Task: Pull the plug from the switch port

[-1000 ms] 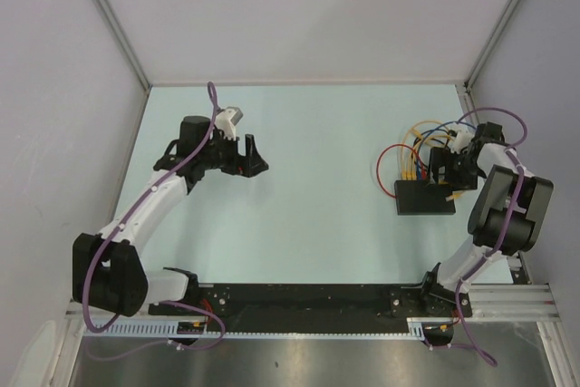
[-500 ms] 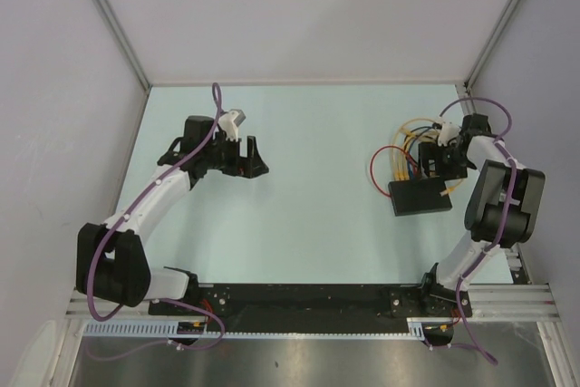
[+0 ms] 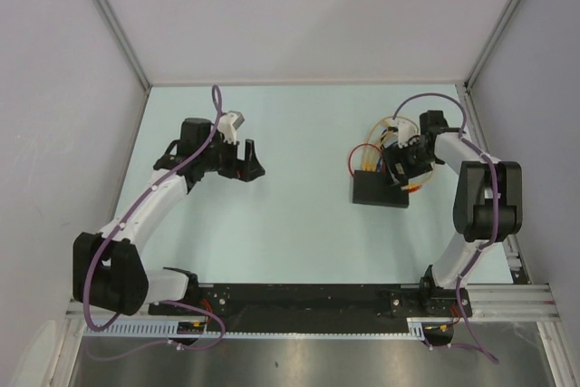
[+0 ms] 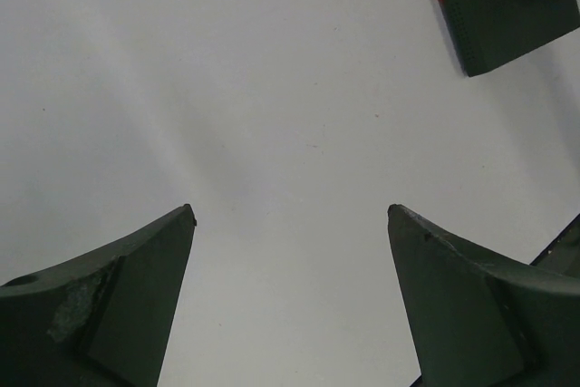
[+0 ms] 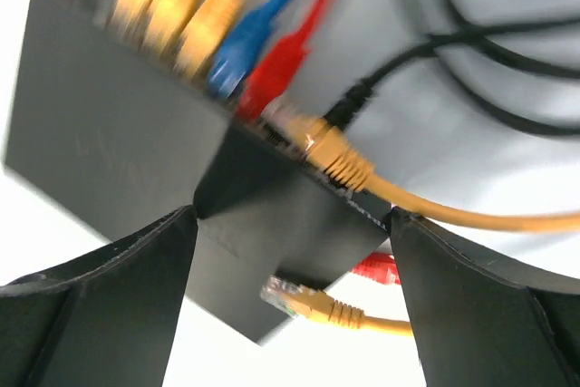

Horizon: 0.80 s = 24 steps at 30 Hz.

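The switch (image 3: 373, 191) is a flat black box on the table at the right. Yellow, blue and red cables (image 3: 367, 147) run into its far edge. My right gripper (image 3: 399, 169) is open over its right end. In the right wrist view the fingers straddle a corner of the switch (image 5: 118, 151). A row of yellow, blue and red plugs (image 5: 217, 33) sits in its sockets. One yellow plug (image 5: 337, 159) lies at the edge by a black cable (image 5: 426, 38). A loose yellow plug (image 5: 304, 299) hangs free between the fingers. My left gripper (image 3: 250, 162) is open and empty, far to the left.
A red plug (image 5: 376, 269) shows under the switch's corner. The left wrist view shows bare table, with the switch (image 4: 507, 15) at the top right. Grey walls enclose the table on three sides. The black rail (image 3: 308, 296) runs along the near edge.
The right gripper has moved left and the switch with its cables has slid left with it, turning slightly. The left arm has barely moved.
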Tool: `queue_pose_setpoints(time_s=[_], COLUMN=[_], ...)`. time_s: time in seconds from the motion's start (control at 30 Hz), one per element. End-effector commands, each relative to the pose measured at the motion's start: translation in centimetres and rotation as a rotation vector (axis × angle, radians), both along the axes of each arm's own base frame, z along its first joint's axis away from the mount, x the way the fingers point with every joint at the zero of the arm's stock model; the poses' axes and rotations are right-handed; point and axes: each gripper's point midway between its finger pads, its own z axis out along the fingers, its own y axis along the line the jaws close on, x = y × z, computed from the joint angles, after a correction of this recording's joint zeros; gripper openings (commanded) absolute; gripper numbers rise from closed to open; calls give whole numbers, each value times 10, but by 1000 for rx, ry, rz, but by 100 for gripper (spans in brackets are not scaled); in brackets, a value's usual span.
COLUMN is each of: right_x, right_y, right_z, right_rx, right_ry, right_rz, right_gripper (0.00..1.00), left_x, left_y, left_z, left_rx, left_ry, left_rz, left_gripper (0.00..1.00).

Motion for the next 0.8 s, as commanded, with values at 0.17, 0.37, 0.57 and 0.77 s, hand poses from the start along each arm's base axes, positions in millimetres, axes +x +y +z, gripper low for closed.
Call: queue_pose_setpoints(time_s=[0.17,0.37,0.57,0.77], right_x=[-16,-36,-43,-56], right_y=[107,150,157,140], right_z=[8,23,51,81], right_rx=[55,134,96,58], right_ry=[-33,-14,-55,-82], right_rz=[332,364,356,392], right_gripper=[92,92,93,93], left_x=[-4,-4,-3,-1], left_y=[15,21,20,8], left_z=[6,5,4,-3], left_rx=[29,26,18,-55], left_ry=[-60,-65,-55,8], left_rz=[14,35,35,29], left_gripper=[93,94,94,94])
